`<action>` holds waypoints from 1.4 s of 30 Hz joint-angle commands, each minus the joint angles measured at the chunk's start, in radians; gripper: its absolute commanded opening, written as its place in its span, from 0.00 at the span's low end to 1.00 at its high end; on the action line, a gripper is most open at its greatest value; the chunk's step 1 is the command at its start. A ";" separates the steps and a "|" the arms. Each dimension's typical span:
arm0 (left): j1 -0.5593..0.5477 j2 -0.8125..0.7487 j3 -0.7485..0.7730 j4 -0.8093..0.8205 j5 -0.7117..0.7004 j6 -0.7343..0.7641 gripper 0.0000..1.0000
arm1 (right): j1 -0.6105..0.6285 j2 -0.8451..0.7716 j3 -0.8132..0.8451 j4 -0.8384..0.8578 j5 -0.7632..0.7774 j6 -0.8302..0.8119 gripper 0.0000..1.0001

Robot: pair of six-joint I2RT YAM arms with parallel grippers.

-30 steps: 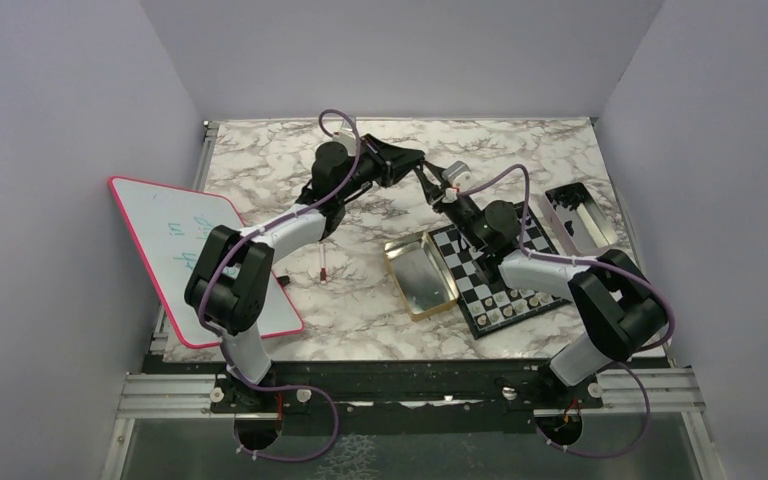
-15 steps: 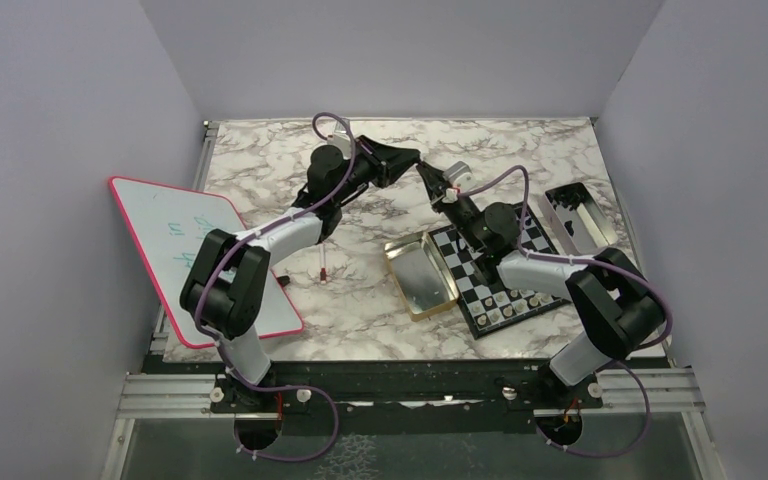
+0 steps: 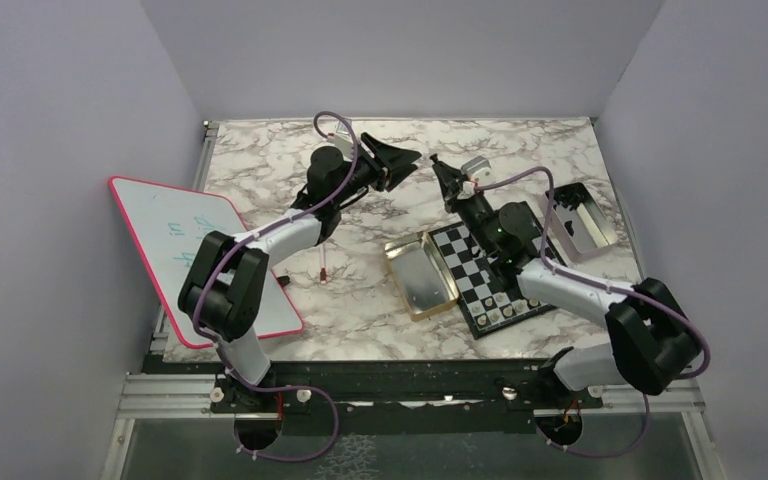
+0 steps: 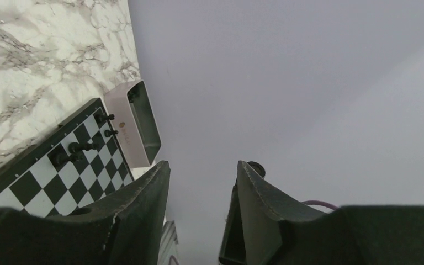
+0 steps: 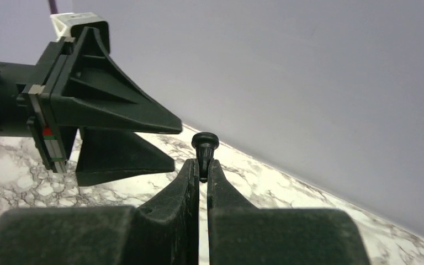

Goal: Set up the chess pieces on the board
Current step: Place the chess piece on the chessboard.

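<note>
My right fingers (image 5: 185, 187) were clamped on a tiny black chess piece (image 5: 205, 142), aloft beyond the small black-and-white checked board (image 3: 465, 262) — probably light, slick, best pinched low on its stem; left fingers (image 4: 143, 199) stood apart.

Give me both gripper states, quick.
Left gripper: open, empty.
Right gripper: shut on a black chess piece.

No legible text: teal scribbles on whiteboard (image 3: 165, 235) unreadable; small red mark on tin (image 4: 124, 137) blurred.
</note>
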 commanded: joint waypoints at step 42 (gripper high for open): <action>-0.059 -0.647 -0.188 -0.837 -0.140 1.250 0.99 | -0.498 0.370 0.893 -2.020 -0.044 0.405 0.01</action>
